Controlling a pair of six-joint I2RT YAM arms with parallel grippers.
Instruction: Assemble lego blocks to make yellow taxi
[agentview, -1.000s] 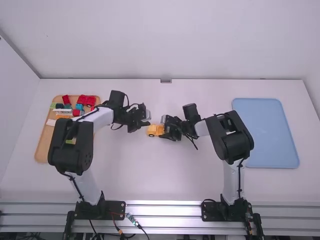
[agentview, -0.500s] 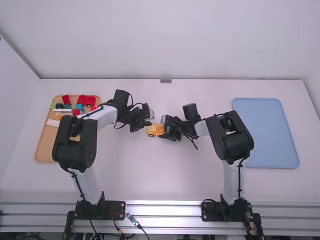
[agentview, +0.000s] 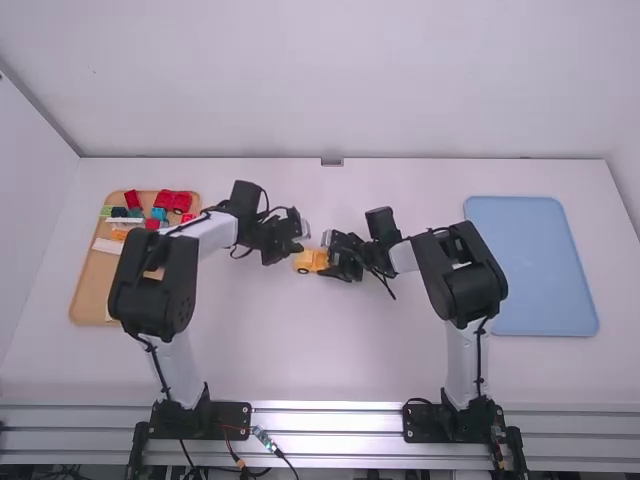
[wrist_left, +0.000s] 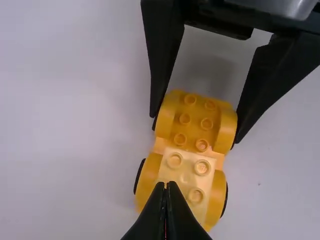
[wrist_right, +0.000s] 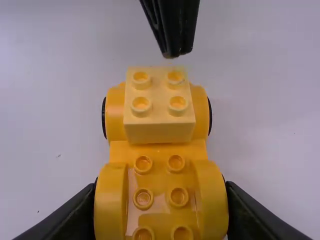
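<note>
Left gripper (agentview: 298, 246) closed, empty, near pale-yellow square studded plastic block (wrist_right: 160, 131); right gripper (agentview: 331, 262) clamped across yellow plastic wheeled base (wrist_right: 120, 187).

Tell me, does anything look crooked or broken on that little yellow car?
Nothing stands out. The pale yellow block sits squarely on the yellow car base, and the right gripper grips that base's sides.

On your table (agentview: 300, 350) you have a tray (agentview: 88, 290) of blocks (agentview: 132, 199) at left, a second tray (agentview: 530, 265) at right, the car (agentview: 305, 261) between them.
</note>
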